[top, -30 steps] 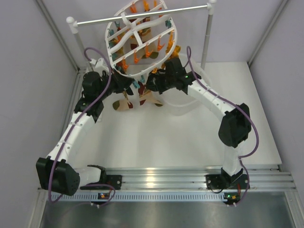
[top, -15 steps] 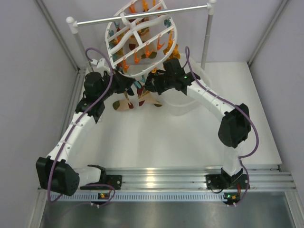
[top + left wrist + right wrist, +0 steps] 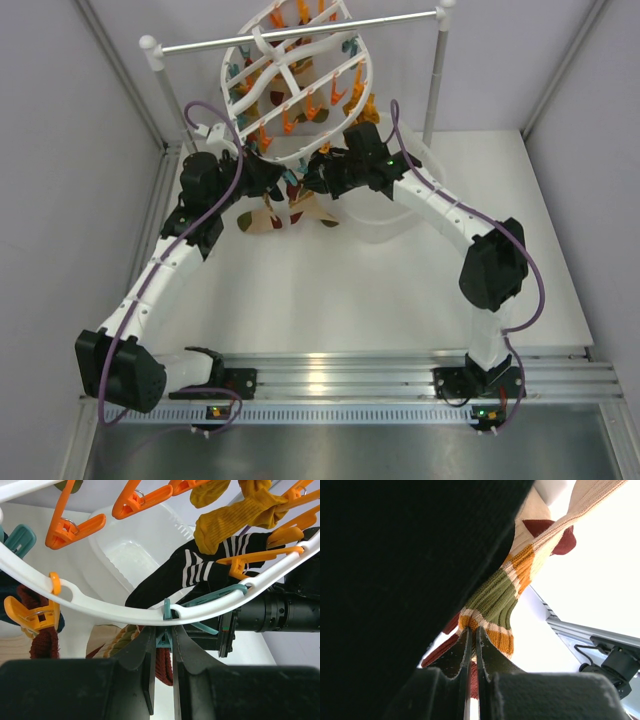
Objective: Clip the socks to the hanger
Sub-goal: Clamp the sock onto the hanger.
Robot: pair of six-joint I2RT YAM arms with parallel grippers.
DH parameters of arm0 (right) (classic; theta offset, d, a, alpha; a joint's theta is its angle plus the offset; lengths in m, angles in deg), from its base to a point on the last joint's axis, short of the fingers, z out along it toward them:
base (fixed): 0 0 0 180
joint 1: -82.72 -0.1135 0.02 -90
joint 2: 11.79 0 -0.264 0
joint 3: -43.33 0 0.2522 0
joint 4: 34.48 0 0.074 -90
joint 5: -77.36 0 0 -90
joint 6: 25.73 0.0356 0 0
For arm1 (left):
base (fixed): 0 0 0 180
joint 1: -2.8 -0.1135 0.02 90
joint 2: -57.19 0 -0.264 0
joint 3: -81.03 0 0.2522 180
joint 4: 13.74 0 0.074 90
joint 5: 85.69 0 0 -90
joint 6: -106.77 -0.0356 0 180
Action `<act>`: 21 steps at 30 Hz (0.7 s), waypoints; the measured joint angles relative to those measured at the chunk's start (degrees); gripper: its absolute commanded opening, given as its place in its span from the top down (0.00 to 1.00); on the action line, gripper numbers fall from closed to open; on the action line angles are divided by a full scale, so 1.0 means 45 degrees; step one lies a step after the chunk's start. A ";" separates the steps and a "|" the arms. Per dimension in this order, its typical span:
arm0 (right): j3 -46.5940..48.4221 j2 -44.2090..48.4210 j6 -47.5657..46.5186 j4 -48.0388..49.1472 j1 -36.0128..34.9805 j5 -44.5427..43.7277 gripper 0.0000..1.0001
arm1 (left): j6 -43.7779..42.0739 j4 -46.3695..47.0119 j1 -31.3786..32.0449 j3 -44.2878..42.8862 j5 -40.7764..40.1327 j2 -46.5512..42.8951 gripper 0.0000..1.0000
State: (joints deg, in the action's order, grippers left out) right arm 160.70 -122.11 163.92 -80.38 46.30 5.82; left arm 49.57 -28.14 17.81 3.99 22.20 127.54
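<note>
Step in hand: getting another sock clipped. L gripper (image 3: pixel 163 647) is pressed together on a teal clip (image 3: pixel 164 639) that hangs off the hanger (image 3: pixel 100 611) rim just above its tips. R gripper (image 3: pixel 471 645) pinches a striped sock (image 3: pixel 502 597), which runs up and away from its tips. Next, prob: R feeds the sock edge into the clip mouth, then L lets go. Can't tell if the mouth is open, as the gripper covers it. Dark blur fills most of the R wrist view.

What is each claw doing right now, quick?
Left gripper: closed on a teal clip of the hanger.
Right gripper: closed on the striped sock.
</note>
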 measured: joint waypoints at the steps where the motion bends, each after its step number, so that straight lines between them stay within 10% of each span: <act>1: 0.0000 0.0000 0.0015 0.0005 0.0000 0.0019 1.00 | -0.0010 0.0000 0.0010 0.0000 -0.0024 0.0000 0.97; 21: 0.0005 0.0005 0.0335 0.0816 -0.0068 0.0539 1.00 | -0.0189 -0.1161 0.0223 0.0044 -0.0194 -0.0010 0.25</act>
State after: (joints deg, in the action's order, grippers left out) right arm 160.73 -122.09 165.43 -76.71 45.99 8.24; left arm 48.72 -33.37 18.81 4.18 21.33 127.49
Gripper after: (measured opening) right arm 0.011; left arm 0.663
